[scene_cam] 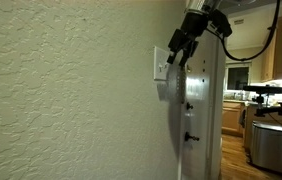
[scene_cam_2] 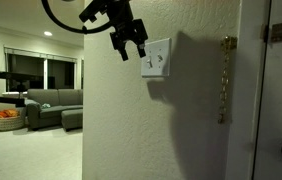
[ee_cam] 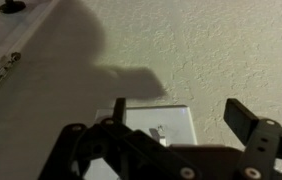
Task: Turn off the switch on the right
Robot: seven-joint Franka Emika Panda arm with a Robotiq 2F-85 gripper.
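A white rectangular wall plate shows on the textured wall in both exterior views (scene_cam: pixel 161 66) (scene_cam_2: pixel 157 60) and in the wrist view (ee_cam: pixel 176 122). In the wrist view one small white toggle lever (ee_cam: pixel 161 133) shows on the plate. The rest of the plate is hidden behind the gripper body, so I cannot tell whether this is the right-hand switch. My gripper (ee_cam: pixel 181 115) is open and empty. It hovers close in front of the plate, fingers pointed mostly down, tilted a little toward the wall and apart from it. It also shows in both exterior views (scene_cam: pixel 181 48) (scene_cam_2: pixel 131 42).
A door edge with a brass chain (scene_cam_2: pixel 224 80) stands just beside the plate, and the door face (scene_cam: pixel 203 110) carries a black stop. A sofa (scene_cam_2: pixel 51 105) lies beyond the wall corner. A kitchen with a metal bin (scene_cam: pixel 276 142) shows past the door.
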